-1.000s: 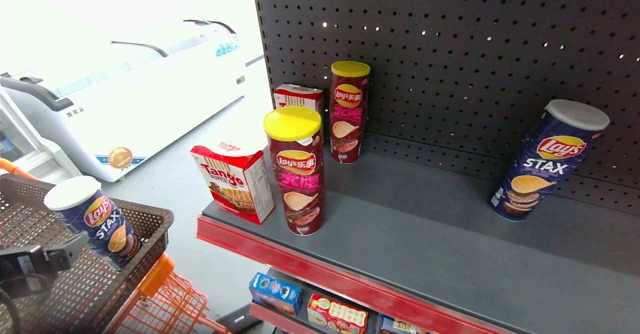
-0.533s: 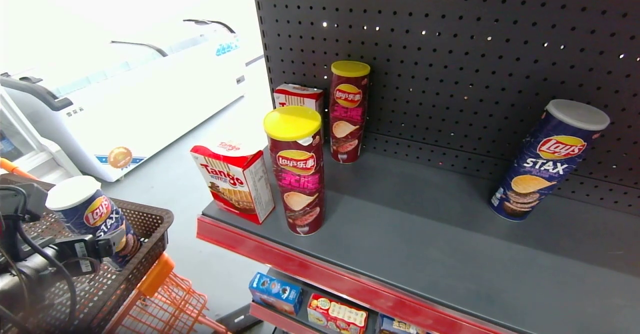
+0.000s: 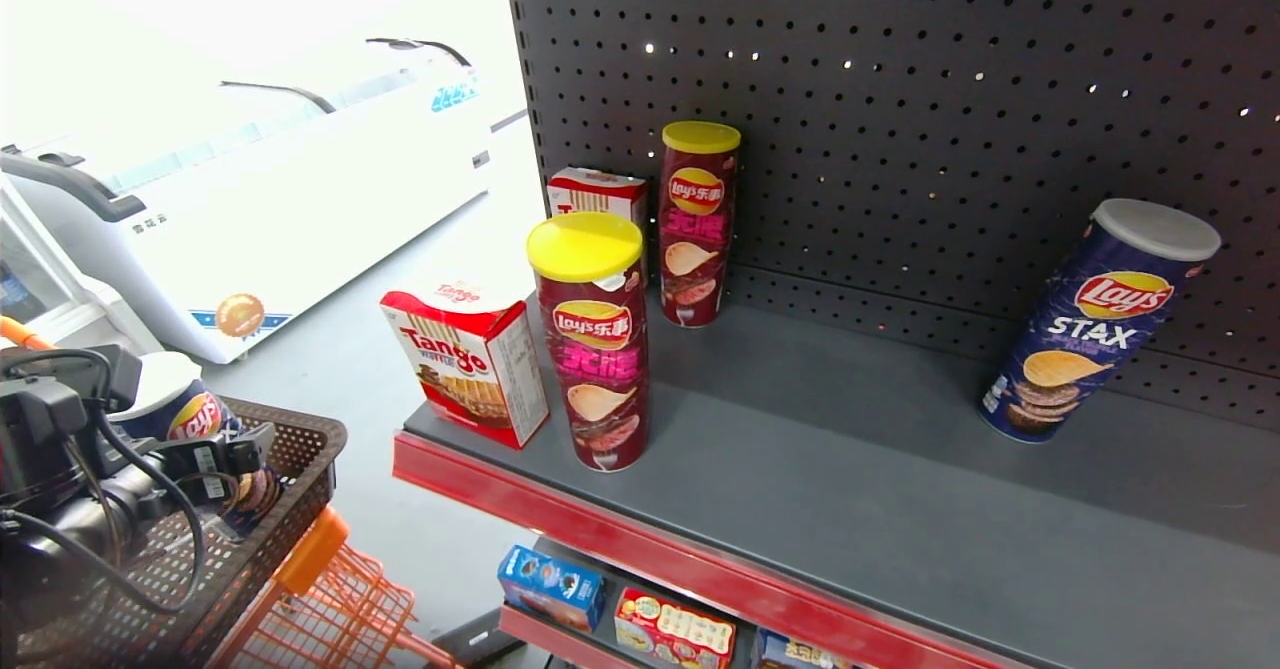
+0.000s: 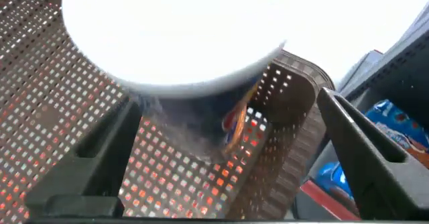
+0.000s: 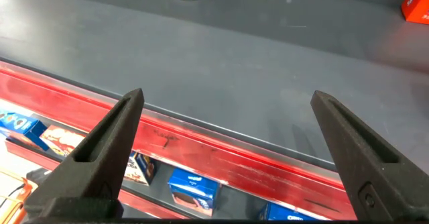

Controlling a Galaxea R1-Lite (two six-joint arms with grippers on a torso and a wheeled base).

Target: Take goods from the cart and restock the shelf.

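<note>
1. In the cart (image 3: 300,489), by the corner nearest the shelf (image 3: 850,489) — a blue can (image 3: 190,414), upright with a slight lean, white lid (image 4: 174,36) on top.
2. Straddling that can: left gripper (image 4: 231,103), spread wide, one finger on each side of the body below the lid, nothing clamped yet; contact cannot be told.
3. Above the shelf's bare front: right gripper (image 5: 228,95), wide open, holding nothing, well apart from the cart.
4. Judged for the coming move — long axis near vertical, crossing the left gripper's gap squarely; left arm far nearer, so closing there seems apt.
</note>
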